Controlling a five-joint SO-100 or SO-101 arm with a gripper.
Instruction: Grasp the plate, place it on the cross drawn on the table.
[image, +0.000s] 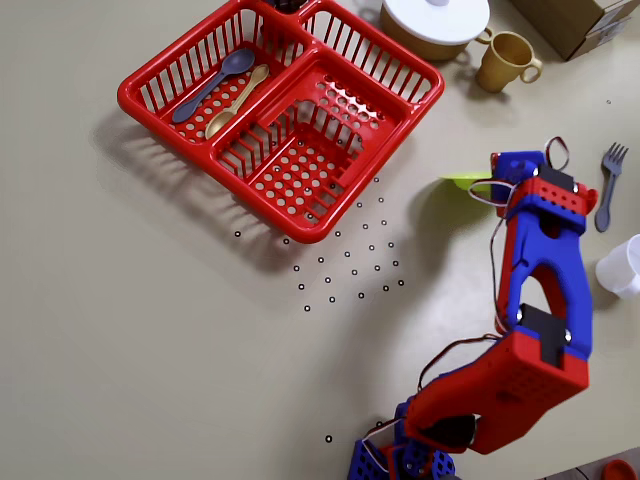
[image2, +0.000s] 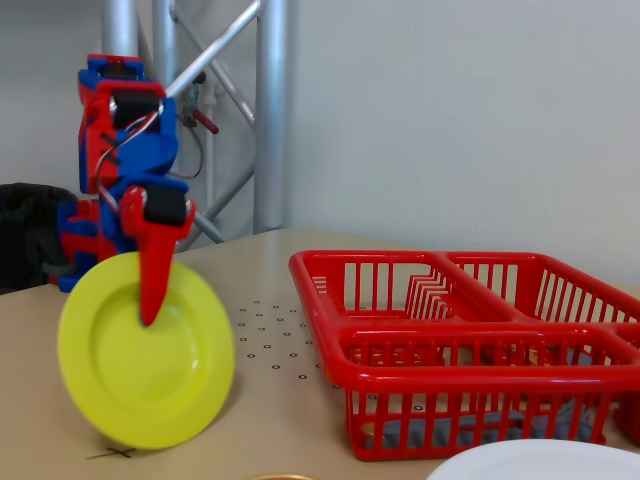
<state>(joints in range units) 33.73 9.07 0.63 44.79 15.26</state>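
Note:
The lime-green plate (image2: 120, 380) stands nearly upright on its edge, held at its upper rim. In the overhead view the plate (image: 460, 181) shows edge-on as a thin green sliver. My gripper (image2: 150, 312) is shut on the plate's rim; one red finger (image2: 153, 270) lies across the plate's face and the other is hidden behind it. In the overhead view the gripper (image: 488, 184) is at the right of the table. The cross (image2: 114, 453) is a thin pen mark on the table (image2: 260, 420) just under the plate's lower edge. I cannot tell whether the plate touches the table. The cross does not show in the overhead view.
A red basket (image: 330, 130) holding two spoons (image: 222, 88) stands left of the gripper in the overhead view. A field of small black ringed dots (image: 345, 255) lies below it. A white lid (image: 435, 18), a yellow mug (image: 505, 60), a fork (image: 608, 182) and a white cup (image: 624, 266) lie around the arm.

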